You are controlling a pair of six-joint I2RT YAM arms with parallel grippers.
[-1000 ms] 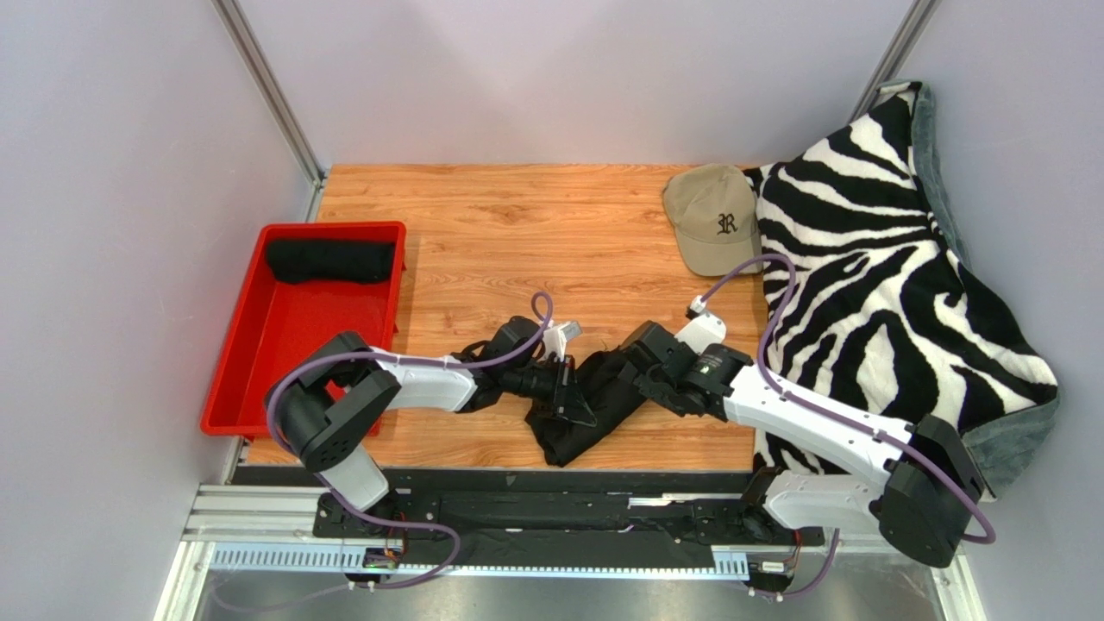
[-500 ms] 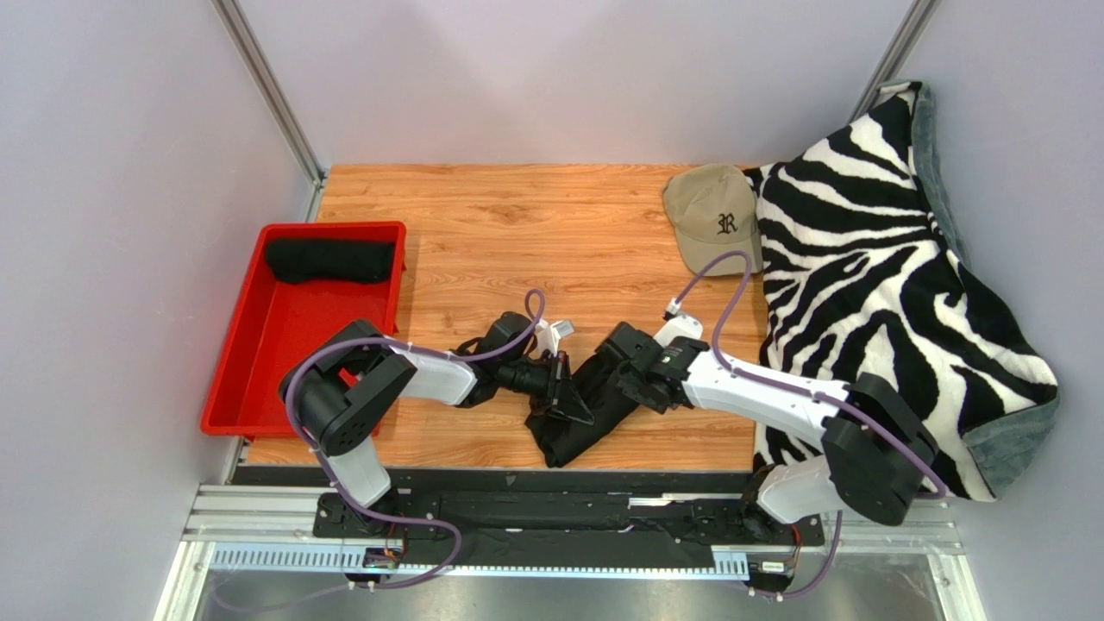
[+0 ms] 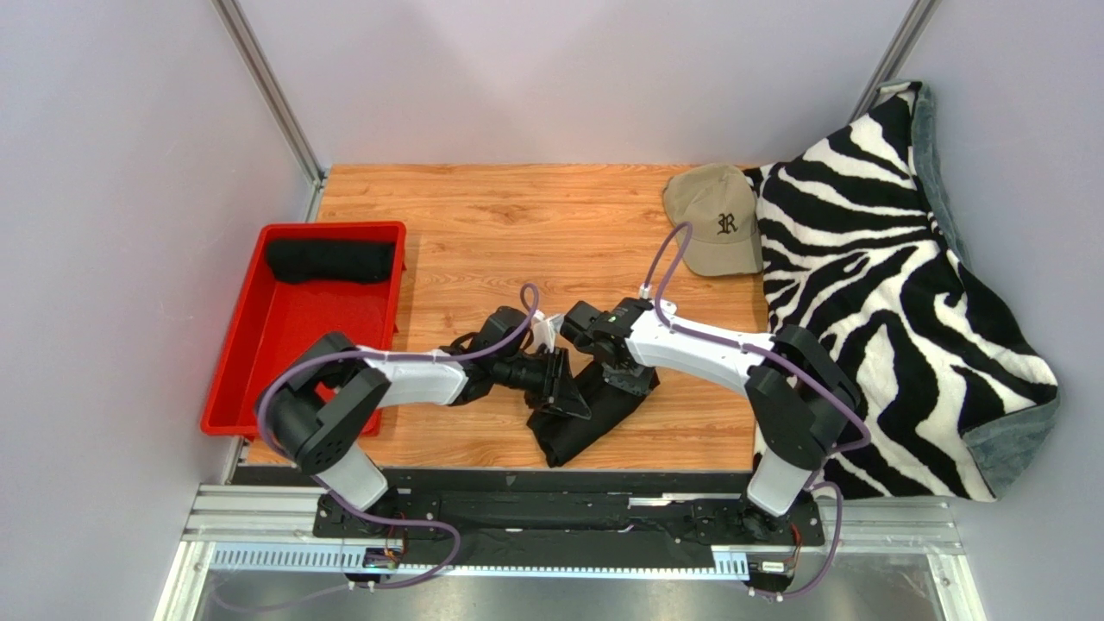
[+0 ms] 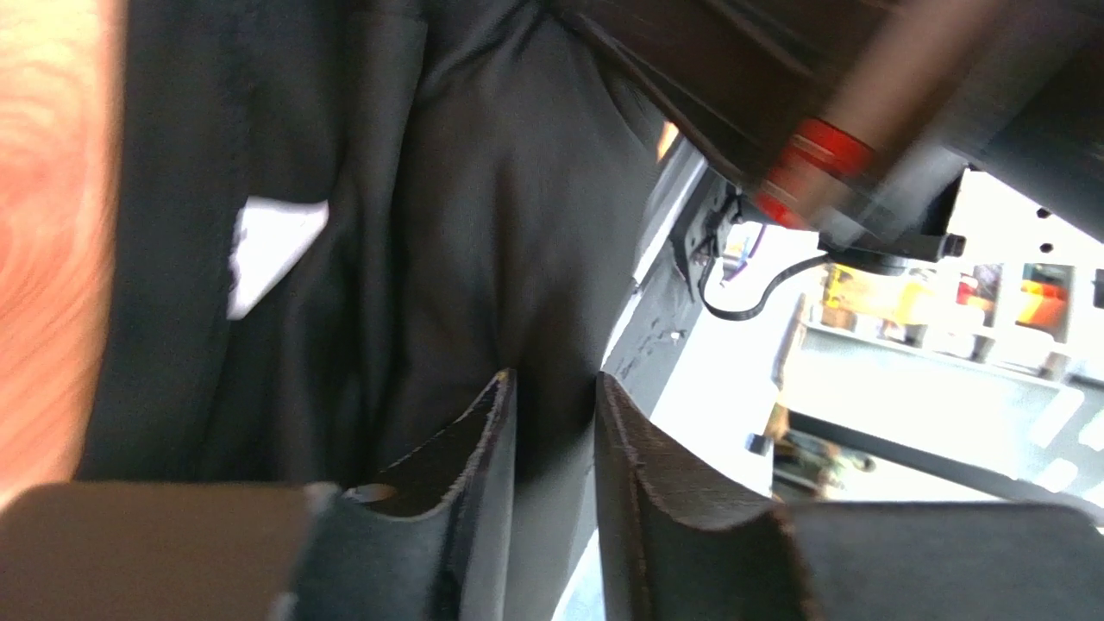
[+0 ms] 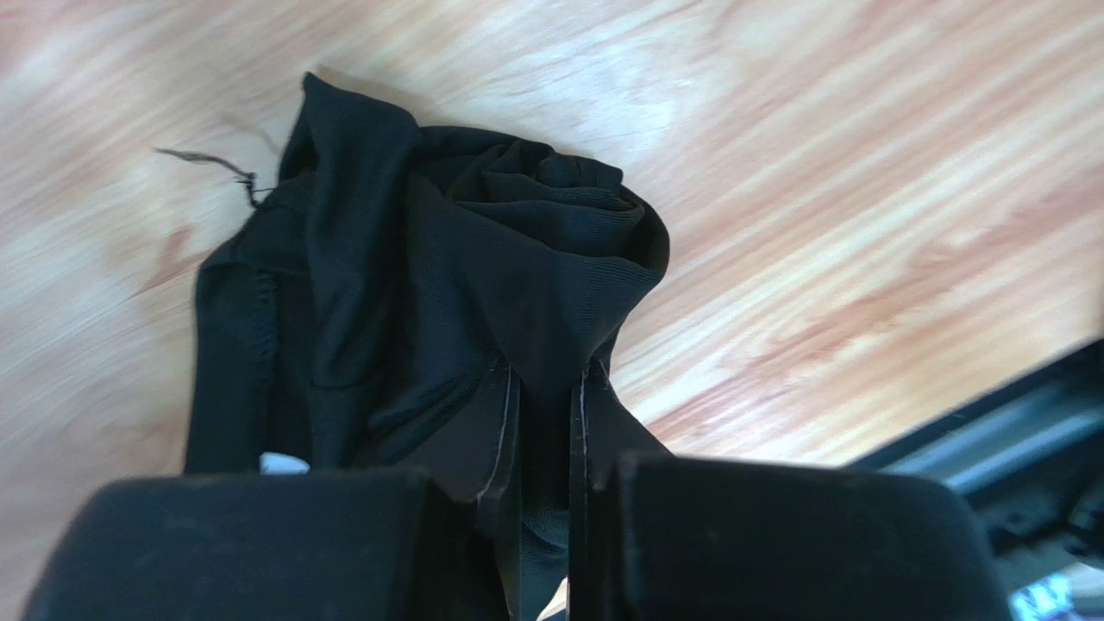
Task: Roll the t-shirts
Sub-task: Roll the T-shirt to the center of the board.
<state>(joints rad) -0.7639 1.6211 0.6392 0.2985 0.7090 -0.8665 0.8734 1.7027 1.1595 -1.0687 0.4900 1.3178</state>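
Note:
A black t-shirt (image 3: pixel 583 421) lies bunched near the front middle of the wooden table, one end partly rolled (image 5: pixel 544 194). My right gripper (image 3: pixel 616 379) reaches in from the right. In the right wrist view it (image 5: pixel 544 375) is shut on a fold of the shirt just behind the rolled end. From the left, my left gripper (image 3: pixel 566 388) meets the same shirt. Its fingers (image 4: pixel 486 440) stand a little apart, with black cloth (image 4: pixel 493 220) at and beyond the tips. A second black t-shirt (image 3: pixel 329 261) lies rolled in the red tray (image 3: pixel 246 375).
A tan cap (image 3: pixel 713 220) sits at the back right of the table. A zebra-striped blanket (image 3: pixel 881 285) covers the right side and hangs over the edge. The red tray is at the left edge. The rail runs along the near edge.
My right arm has swung left and further over the shirt, and its jaws have closed on the cloth. The left gripper's jaws have parted from shut.

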